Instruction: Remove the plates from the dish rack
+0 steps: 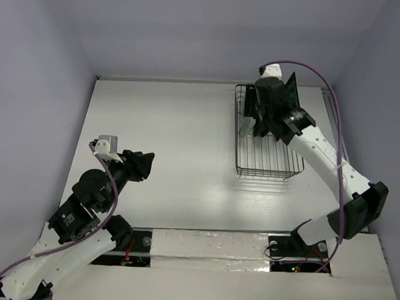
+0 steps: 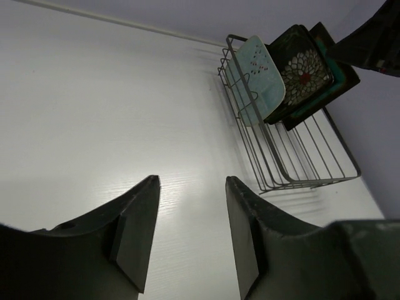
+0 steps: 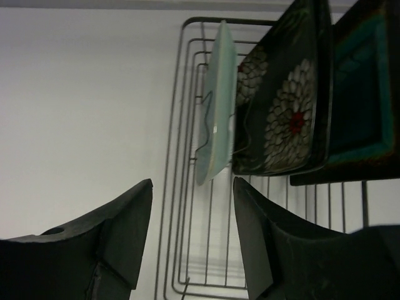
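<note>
— White table [image 1: 174,135]: where did your plates [image 3: 281,106] stand?
— Upright in the dish rack [image 1: 269,160]. Stiff, slick, breakable; judged best pinched by an upper rim. Left gripper [image 2: 190,184] and right gripper [image 3: 190,187] gaped, empty.

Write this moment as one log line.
plates: three, standing in dish rack | right tool: open, empty, near plates | left tool: open, far from rack

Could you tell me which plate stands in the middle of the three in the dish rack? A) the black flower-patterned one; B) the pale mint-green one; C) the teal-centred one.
A: in the dish rack, the black flower-patterned plate stands between the mint-green plate and the teal-centred plate, as the right wrist view shows.
</note>
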Robot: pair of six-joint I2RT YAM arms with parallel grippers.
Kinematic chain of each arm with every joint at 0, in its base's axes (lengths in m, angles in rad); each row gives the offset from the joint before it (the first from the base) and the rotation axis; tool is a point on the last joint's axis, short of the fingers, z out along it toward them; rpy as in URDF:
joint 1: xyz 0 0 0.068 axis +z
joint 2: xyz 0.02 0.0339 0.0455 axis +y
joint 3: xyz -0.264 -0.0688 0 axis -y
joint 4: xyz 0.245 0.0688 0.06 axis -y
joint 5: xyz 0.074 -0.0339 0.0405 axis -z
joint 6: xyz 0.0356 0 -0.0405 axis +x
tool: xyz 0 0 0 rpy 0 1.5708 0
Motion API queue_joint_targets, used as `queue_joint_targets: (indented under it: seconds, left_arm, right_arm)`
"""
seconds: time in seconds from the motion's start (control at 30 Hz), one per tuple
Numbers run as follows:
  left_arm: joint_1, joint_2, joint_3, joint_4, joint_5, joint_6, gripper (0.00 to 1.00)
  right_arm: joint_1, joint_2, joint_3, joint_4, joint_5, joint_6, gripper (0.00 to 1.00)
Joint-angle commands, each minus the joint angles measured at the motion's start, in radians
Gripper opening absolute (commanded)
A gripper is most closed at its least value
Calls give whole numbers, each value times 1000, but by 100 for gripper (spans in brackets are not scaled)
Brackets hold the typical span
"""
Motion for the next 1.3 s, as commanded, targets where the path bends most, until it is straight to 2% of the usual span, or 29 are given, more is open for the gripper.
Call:
queue_joint_targets:
  seconds: [0.0, 0.13, 0.37, 0.67, 0.77, 0.8, 0.9, 0.93, 1.1, 1.27]
  left_arm:
    - [2, -15, -14, 45, 10, 3, 44]
    - [2, 5, -17, 47, 18, 6, 54]
    - [2, 3, -20, 53, 29, 7, 57]
    - [2, -4, -18, 52, 30, 10, 58]
    - [2, -8, -18, 53, 32, 9, 59]
    - [2, -9, -18, 53, 30, 9, 59]
    - [2, -12, -20, 53, 30, 9, 59]
    - [2, -12, -20, 55, 30, 9, 59]
    - [2, -11, -18, 55, 30, 10, 59]
    - [2, -11, -20, 56, 36, 13, 59]
  right_arm:
    - [-79, 60, 87, -10, -45, -31, 61]
    - [-104, 227, 202, -68, -70, -58, 61]
    - [-185, 396, 327, -95, -152, -69, 61]
    - [-185, 571, 390, -134, -59, -89, 58]
    - [-185, 614, 420, -146, -51, -97, 49]
    - [-185, 621, 427, -151, -48, -98, 39]
    - [-185, 631, 443, -157, -15, -112, 30]
    - [-185, 629, 446, -161, -2, -115, 22]
    - [-185, 583, 452, -158, 59, -143, 17]
    - [-185, 507, 460, -143, 97, -186, 0]
